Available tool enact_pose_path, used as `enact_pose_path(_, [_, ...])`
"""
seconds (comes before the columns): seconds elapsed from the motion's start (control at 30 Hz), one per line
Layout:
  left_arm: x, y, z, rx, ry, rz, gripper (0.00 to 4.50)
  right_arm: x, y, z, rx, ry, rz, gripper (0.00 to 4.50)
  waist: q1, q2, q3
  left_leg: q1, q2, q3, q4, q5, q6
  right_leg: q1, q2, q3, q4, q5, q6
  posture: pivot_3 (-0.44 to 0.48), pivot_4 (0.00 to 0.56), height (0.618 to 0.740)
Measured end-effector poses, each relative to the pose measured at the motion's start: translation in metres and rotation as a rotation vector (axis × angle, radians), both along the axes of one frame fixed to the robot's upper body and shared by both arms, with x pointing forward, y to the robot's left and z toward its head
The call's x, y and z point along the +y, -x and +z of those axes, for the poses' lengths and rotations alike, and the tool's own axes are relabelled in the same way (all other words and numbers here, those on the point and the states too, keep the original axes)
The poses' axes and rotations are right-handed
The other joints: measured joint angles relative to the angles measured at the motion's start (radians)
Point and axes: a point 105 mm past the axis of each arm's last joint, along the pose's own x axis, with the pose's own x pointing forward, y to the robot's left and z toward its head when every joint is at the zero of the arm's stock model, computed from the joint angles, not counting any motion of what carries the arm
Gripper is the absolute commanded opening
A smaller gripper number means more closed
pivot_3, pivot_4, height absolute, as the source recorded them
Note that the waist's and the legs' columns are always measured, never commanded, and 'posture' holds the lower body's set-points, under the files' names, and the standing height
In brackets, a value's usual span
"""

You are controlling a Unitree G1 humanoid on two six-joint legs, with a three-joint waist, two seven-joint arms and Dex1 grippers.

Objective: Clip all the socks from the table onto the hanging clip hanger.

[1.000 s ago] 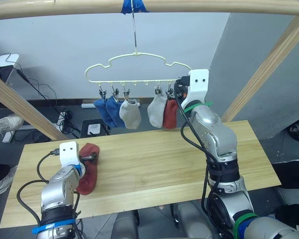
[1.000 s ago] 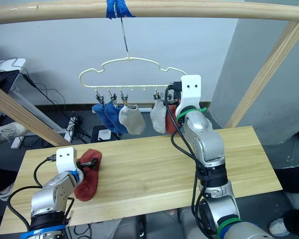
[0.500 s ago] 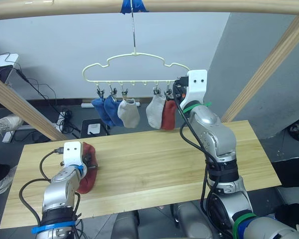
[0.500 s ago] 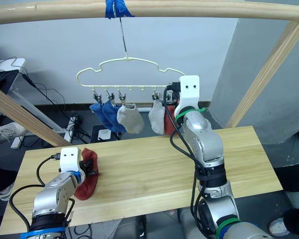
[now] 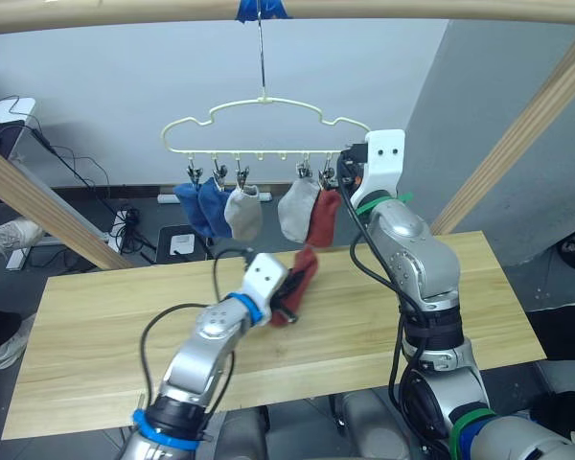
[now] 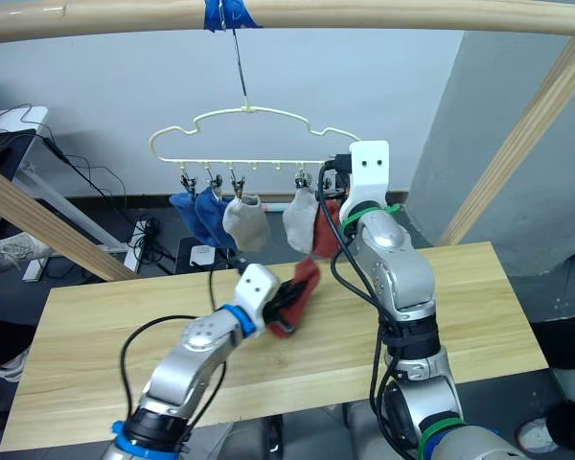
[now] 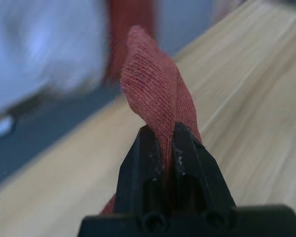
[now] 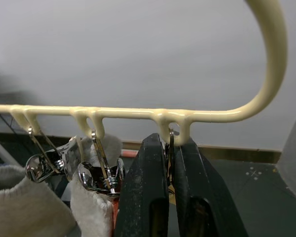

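A: Start with the setting. Long light wood table (image 5: 441, 287), plank grain running along it, set inside a frame of thick wooden poles (image 5: 517, 134). Pale wall behind, dark floor, and a tangle of cables (image 5: 86, 177) with a power strip (image 5: 125, 228) on the robot's left.

B: Up top, a strip of blue tape (image 5: 259, 10) marks where the hook hangs from the crossbar. Below it the pale yellow clip hanger (image 5: 264, 125), cloud outline, a row of small metal clips (image 8: 101, 170) along its bottom bar.

A: What's on it?

B: Five socks. Two blue socks (image 5: 201, 206) on the robot's left, a grey sock (image 5: 242, 213) just beside them, a gap, a second grey sock (image 5: 295, 211), and the hung red sock (image 5: 322, 218) at the robot's right end, touching that grey one.

A: And the sixth?

B: In the air above the middle of the table: the held red sock (image 5: 297, 278), draped and twisted, its top end near the hung pair. The left gripper (image 7: 166, 143) has its two black fingers pinched tight on that fabric.

A: The other arm?

B: The right gripper (image 8: 168, 148) is up at the hanger's right end, fingers pressed together around a clip under the bar.
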Motion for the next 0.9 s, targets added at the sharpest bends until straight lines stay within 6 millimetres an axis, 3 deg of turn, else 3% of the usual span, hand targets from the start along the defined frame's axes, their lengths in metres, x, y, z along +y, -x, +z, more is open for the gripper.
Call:
enact_pose_path(0.4, [-0.061,-0.041,0.028,-0.130,0.086,0.022,0.01,0.000,0.000,0.001,-0.001,-0.002,-0.011,0.00,-0.003,0.000,0.000,-0.001,0.000,-0.001,0.001,0.000,0.000,0.000,0.001,0.000,-0.001,-0.001,0.002,-0.249,0.276,0.740])
enact_pose_path(0.9, [-0.049,-0.057,0.040,-0.191,0.130,0.168,0.01,-0.003,0.001,0.004,-0.030,0.043,-0.035,0.00,-0.017,0.000,0.000,-0.002,0.000,-0.001,0.001,0.000,0.000,0.000,0.001,-0.001,-0.001,-0.001,0.003,-0.247,0.276,0.740])
